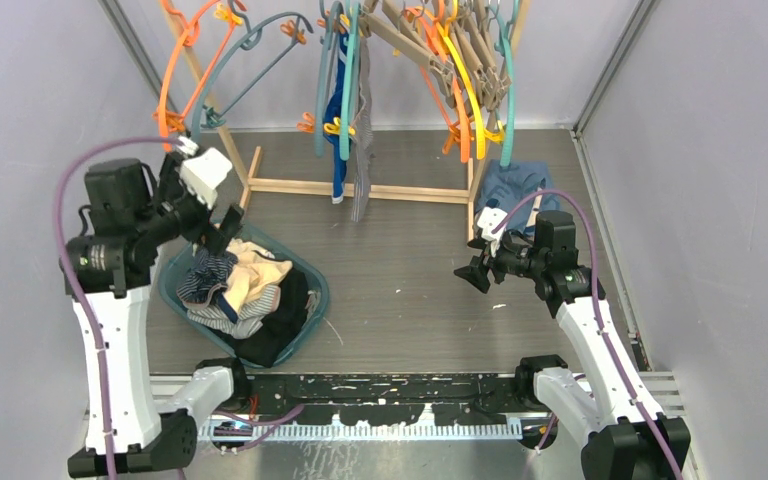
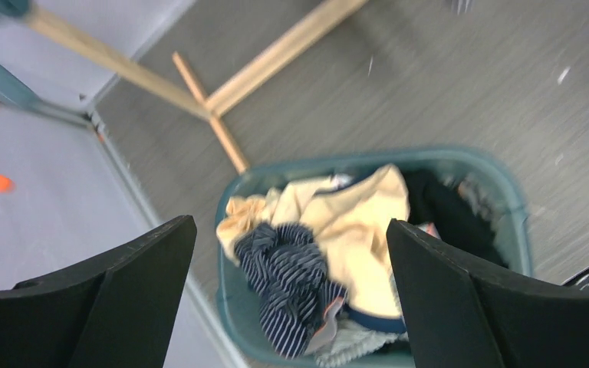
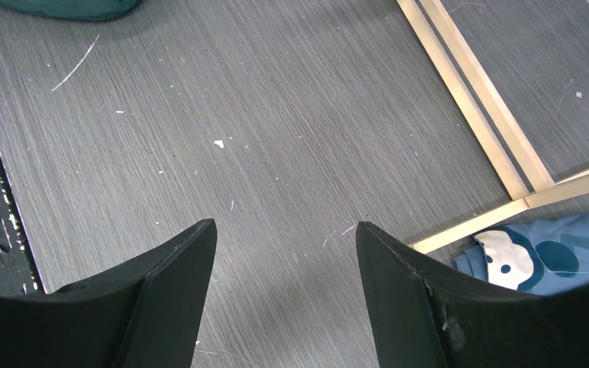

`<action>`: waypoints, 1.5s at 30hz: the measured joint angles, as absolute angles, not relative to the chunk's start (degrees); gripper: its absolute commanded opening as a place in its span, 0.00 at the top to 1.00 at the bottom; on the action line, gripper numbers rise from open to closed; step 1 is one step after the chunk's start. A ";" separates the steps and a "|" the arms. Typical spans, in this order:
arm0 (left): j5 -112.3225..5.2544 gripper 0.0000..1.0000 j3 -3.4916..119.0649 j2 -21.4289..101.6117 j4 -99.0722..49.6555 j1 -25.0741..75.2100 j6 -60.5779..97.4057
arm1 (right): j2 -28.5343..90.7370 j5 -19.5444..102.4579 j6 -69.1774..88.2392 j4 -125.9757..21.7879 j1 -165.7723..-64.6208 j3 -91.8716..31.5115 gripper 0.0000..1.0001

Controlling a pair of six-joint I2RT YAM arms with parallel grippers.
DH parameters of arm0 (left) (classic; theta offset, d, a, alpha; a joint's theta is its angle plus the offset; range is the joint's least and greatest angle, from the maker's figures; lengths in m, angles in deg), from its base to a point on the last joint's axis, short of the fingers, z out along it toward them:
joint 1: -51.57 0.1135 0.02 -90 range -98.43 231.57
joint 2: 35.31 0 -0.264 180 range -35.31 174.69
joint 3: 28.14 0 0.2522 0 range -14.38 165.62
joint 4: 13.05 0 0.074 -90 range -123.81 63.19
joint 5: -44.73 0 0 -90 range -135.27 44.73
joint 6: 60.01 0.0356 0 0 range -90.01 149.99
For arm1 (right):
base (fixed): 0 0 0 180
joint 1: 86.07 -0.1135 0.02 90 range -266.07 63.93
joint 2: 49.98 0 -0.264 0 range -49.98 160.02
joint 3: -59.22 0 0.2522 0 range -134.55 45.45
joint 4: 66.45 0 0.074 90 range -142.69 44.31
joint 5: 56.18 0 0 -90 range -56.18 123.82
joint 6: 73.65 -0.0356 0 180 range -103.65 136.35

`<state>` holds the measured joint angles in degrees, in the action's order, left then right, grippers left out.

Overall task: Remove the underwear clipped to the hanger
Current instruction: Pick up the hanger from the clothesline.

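Note:
On the wooden rack at the back, bright blue underwear (image 1: 338, 140) and a grey one (image 1: 362, 160) hang clipped to teal hangers (image 1: 348, 80). A navy pinstriped pair (image 2: 295, 284) and a beige pair with navy trim (image 2: 360, 222) lie in the teal basket (image 2: 510, 188), also seen in the top view (image 1: 315, 285). My left gripper (image 1: 222, 232) hovers over that basket, open and empty (image 2: 290, 222). My right gripper (image 1: 475, 272) hangs open over bare floor (image 3: 285, 224), holding nothing.
The rack's wooden base bars (image 1: 360, 190) cross the floor and show beside my right gripper (image 3: 475, 92). A blue cartoon-face garment (image 3: 552, 257) lies to the right of the rack foot (image 1: 515, 185). Many empty orange, teal and wooden hangers (image 1: 465, 60) crowd the rail. Grey walls close in both sides.

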<state>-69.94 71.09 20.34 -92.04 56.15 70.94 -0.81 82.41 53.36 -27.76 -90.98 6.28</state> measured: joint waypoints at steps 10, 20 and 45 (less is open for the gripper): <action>-74.88 0.10 98.80 35.67 -88.87 47.01 46.86 | -0.81 82.37 53.56 -27.76 -91.20 6.28 0.27; -63.95 0.12 111.20 52.17 -80.55 35.32 34.92 | -0.81 82.06 53.60 -27.78 -91.20 6.41 0.27; -60.06 0.16 107.68 57.35 -64.94 33.09 18.03 | -0.44 81.19 54.02 -27.76 -91.20 6.78 0.27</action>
